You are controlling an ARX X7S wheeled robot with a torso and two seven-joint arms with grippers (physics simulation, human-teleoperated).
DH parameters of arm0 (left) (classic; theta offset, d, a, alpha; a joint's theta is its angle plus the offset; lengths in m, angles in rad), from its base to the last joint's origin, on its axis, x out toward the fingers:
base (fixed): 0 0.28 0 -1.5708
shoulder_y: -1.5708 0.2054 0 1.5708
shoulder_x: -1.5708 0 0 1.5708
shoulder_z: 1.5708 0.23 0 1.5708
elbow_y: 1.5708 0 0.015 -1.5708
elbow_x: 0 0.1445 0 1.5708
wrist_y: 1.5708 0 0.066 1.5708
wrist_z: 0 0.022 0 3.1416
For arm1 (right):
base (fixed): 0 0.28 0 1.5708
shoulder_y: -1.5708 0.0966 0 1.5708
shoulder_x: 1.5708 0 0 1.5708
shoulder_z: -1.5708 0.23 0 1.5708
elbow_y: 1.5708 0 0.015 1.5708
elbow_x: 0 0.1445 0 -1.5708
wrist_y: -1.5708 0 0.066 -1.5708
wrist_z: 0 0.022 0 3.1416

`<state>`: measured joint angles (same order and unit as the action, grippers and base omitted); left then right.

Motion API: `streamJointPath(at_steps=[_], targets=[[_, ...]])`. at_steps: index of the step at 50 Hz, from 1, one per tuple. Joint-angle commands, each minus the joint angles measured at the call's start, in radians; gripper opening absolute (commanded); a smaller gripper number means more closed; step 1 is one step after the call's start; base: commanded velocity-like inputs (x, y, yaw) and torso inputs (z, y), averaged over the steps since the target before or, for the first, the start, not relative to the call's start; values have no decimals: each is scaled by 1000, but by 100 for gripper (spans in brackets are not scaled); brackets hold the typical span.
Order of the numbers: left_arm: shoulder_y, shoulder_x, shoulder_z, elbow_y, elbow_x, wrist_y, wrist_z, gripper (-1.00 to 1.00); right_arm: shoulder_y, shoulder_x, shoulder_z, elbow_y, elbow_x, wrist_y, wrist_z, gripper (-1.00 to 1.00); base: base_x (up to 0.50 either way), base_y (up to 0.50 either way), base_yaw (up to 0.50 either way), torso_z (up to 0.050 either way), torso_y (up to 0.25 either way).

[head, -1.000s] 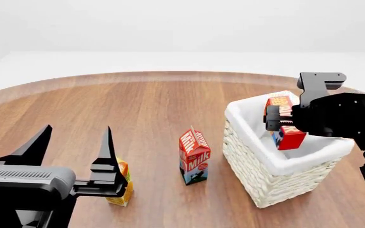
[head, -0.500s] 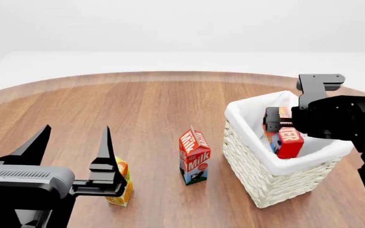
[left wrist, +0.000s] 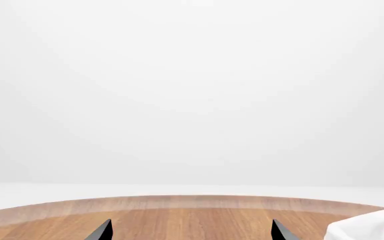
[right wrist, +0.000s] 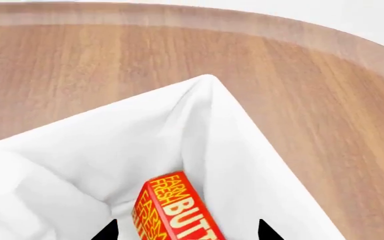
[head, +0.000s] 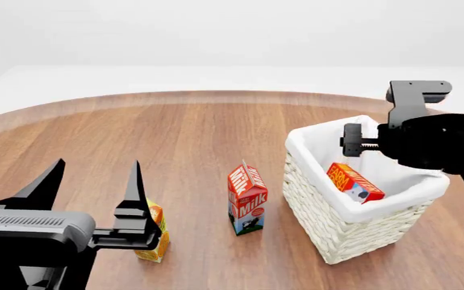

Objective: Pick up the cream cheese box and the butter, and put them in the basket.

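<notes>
The butter (head: 354,183), a red-orange box with yellow lettering, lies tilted inside the white wicker basket (head: 328,229). My right gripper (head: 359,145) hangs just above the basket, open and empty. In the right wrist view the butter (right wrist: 178,212) lies on the cloth liner (right wrist: 112,145) below the gap of my right gripper (right wrist: 185,231), apart from both tips. My left gripper (head: 93,187) is open and empty, low at the front left; its open tips also show in the left wrist view (left wrist: 190,232). The cream cheese box is out of view.
A red-and-white milk carton (head: 248,198) stands upright just left of the basket. An orange juice carton (head: 155,238) stands at the front left, partly behind my left gripper's finger. The round wooden table (head: 191,133) carries them. A corner of the basket liner (left wrist: 372,227) shows in the left wrist view.
My right gripper opened and let go of the butter, which dropped into the basket and lies there. The right gripper rose a little. The left arm has not moved.
</notes>
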<state>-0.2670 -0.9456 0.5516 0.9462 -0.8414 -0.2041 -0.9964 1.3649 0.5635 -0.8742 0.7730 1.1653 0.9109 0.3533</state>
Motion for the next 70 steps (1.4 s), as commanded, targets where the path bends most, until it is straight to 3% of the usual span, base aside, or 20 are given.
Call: streamJointPath(at_steps=[1, 38, 70], targets=[[1, -2, 2, -1, 1, 3, 0, 100, -20, 62, 58, -167, 63, 20, 90, 100, 0, 0, 0, 0, 0], [-9, -4, 10, 4, 0, 3, -9, 100, -189, 218, 222, -758, 255, -40, 400, 100, 0, 0, 0, 0, 0], [-9, -15, 7, -1, -7, 20, -7, 100, -503, 379, 312, -1395, 292, -220, 737, 100, 0, 0, 0, 0, 0]])
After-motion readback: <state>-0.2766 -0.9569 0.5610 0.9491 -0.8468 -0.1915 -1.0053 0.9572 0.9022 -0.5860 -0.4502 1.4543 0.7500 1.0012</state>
